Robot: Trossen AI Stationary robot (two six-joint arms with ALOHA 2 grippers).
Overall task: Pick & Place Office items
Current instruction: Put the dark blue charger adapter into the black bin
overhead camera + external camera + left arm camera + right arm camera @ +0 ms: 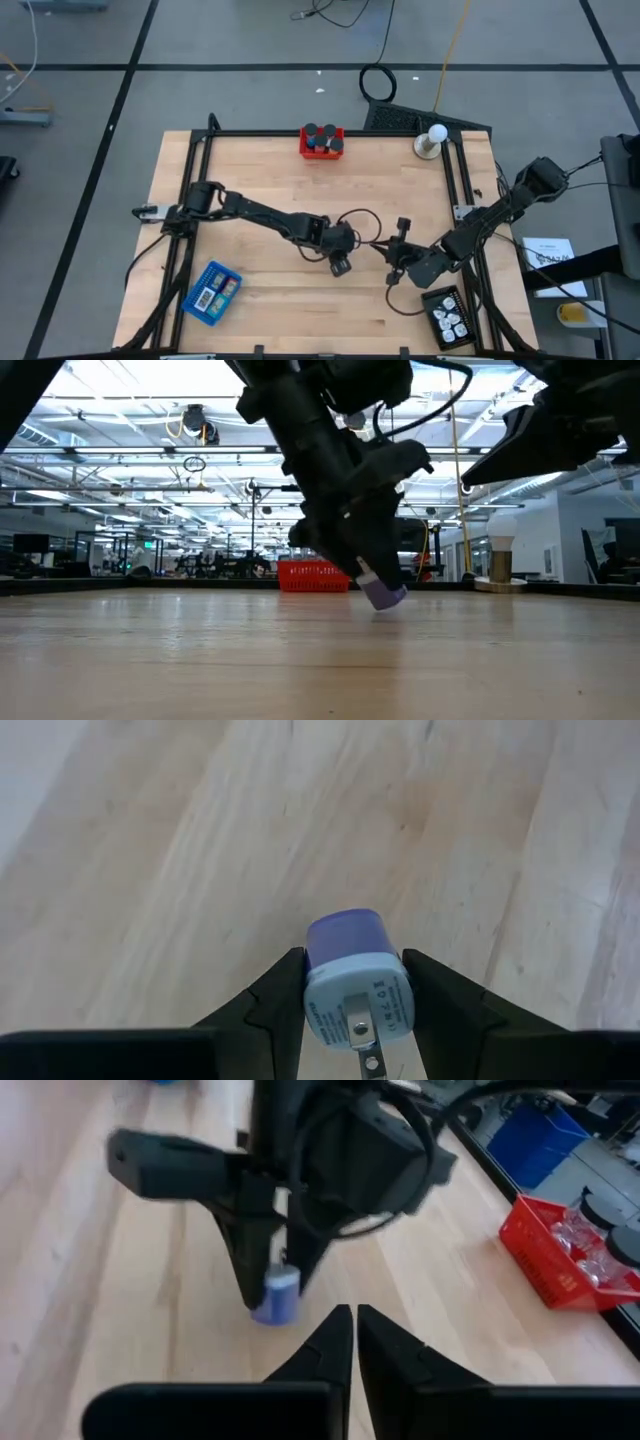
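My left gripper (340, 264) is at the table's middle, shut on a small purple plug block with a pale face and metal prongs (352, 982). The block also shows in the low view (385, 594) and in the right wrist view (276, 1298), low over the wood. My right gripper (394, 274) is shut and empty (353, 1318), just right of the left one. Black cylinders stand in a red tray (322, 142) at the far edge. White-labelled pieces lie in a blue tray (212, 292) at the near left. My left gripper pinches the plug block's two opposite sides (312, 988) between its two fingers. The fingers point down, slanting. The pronged face is turned back toward the wrist and the purple end (388, 598) points down. I cannot tell whether that end touches the table.
A black tray (447, 315) with white pieces sits at the near right corner. A white ball on a round stand (432, 140) is at the far right. Bare wood lies between the trays. Cables loop between the two grippers.
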